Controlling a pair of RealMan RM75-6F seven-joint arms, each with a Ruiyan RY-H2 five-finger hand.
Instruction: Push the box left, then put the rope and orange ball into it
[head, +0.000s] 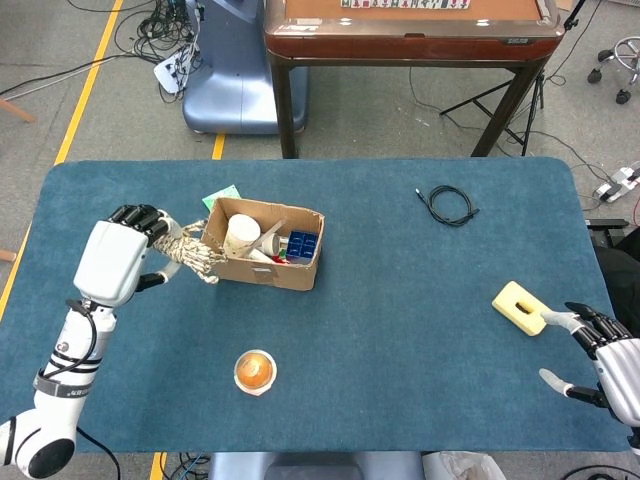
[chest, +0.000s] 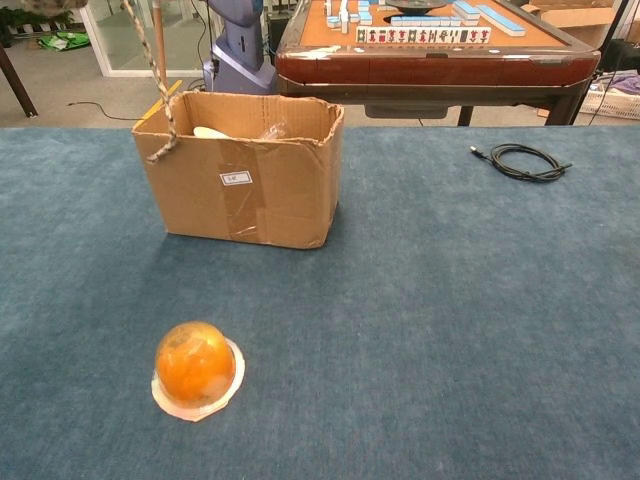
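Item: rope (head: 193, 252), bundled, gripped in my left hand (head: 112, 262) and held above the table just left of the cardboard box (head: 262, 243); loose tail dangles against the box's left corner.
Risk: the tail snags the rim or falls outside if I release too early.
Right hand (head: 610, 360): spread, holding nothing, beside a yellow sponge (head: 520, 307).
Orange ball (head: 255, 370): on the table, near edge, outside the box.

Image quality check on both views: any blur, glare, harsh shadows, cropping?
Head view: even light, sharp, no glare; left hand and rope crisp; right hand cut by the frame corner. Chest view: soft shadows under the box and ball; rope tail sharp, its bundle cropped at the top edge; neither hand visible there.
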